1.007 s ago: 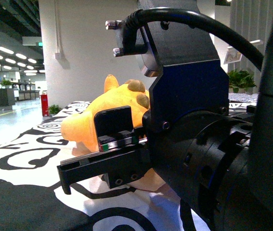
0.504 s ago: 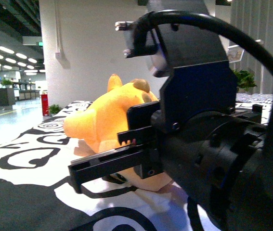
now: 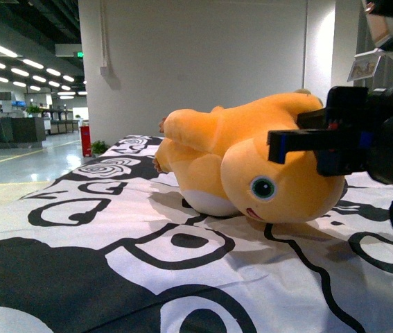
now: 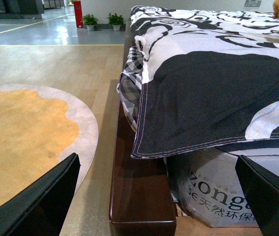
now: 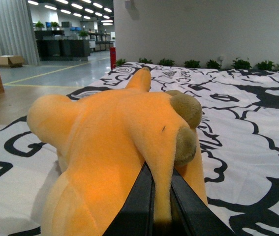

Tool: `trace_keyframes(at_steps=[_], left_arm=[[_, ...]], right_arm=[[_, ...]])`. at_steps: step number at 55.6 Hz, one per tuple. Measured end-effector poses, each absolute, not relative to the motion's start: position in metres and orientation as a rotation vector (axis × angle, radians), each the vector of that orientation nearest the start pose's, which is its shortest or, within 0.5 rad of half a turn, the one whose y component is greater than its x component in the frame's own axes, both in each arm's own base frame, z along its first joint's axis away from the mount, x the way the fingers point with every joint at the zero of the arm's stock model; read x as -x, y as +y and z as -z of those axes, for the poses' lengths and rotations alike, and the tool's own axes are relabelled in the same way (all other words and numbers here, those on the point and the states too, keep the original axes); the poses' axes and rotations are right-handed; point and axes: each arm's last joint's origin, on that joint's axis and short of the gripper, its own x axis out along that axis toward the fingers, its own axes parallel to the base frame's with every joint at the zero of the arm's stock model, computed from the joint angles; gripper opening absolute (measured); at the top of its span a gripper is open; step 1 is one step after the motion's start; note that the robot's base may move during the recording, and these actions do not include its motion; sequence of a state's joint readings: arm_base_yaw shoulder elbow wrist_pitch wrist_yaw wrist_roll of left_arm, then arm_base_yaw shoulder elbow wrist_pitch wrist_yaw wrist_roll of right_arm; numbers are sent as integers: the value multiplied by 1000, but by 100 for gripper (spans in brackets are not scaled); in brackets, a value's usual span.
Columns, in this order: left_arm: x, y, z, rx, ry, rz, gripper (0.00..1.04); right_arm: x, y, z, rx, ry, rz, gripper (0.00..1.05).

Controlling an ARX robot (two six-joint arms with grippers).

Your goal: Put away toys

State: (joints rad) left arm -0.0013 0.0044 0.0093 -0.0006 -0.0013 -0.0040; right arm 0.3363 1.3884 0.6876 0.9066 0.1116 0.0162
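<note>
So the orange plush [image 3: 251, 163] lies on the swirly sheet [image 3: 113, 229], long axis roughly 9-to-3 in the front view, head at 3 o'clock. The right gripper [image 5: 160, 182] is pinching a fold of it there. The left gripper [image 4: 157, 160] gapes wide, well apart by the bed edge.

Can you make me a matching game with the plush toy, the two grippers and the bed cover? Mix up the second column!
1. plush toy
2. right gripper
3. left gripper
4. bed cover

A. black-and-white swirls
B. open, holding nothing
C. orange
D. shut on a fold of the plush toy

Pairs: 1-C, 2-D, 3-B, 4-A
</note>
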Motion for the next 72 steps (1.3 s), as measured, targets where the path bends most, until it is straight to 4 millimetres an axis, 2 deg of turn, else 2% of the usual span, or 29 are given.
trace_keyframes(at_steps=[7, 16, 24, 30, 52, 62, 72], left_arm=[[-97, 0, -166, 4, -4, 0, 98], [-97, 0, -166, 4, -4, 0, 98], [-97, 0, -166, 4, -4, 0, 98], [-97, 0, -166, 4, -4, 0, 98], [-97, 0, -166, 4, -4, 0, 98], [-97, 0, -166, 4, -4, 0, 98], [-97, 0, -166, 4, -4, 0, 98]], right_arm=[[-274, 72, -287, -95, -225, -216, 5], [-265, 29, -314, -124, -285, -199, 5], [-257, -9, -326, -136, -315, -160, 5], [-247, -28, -332, -145, -336, -167, 5], [-182, -70, -327, -225, -379, -253, 5], [-155, -81, -323, -262, -410, -278, 5], [-134, -90, -309, -322, -396, -279, 5]])
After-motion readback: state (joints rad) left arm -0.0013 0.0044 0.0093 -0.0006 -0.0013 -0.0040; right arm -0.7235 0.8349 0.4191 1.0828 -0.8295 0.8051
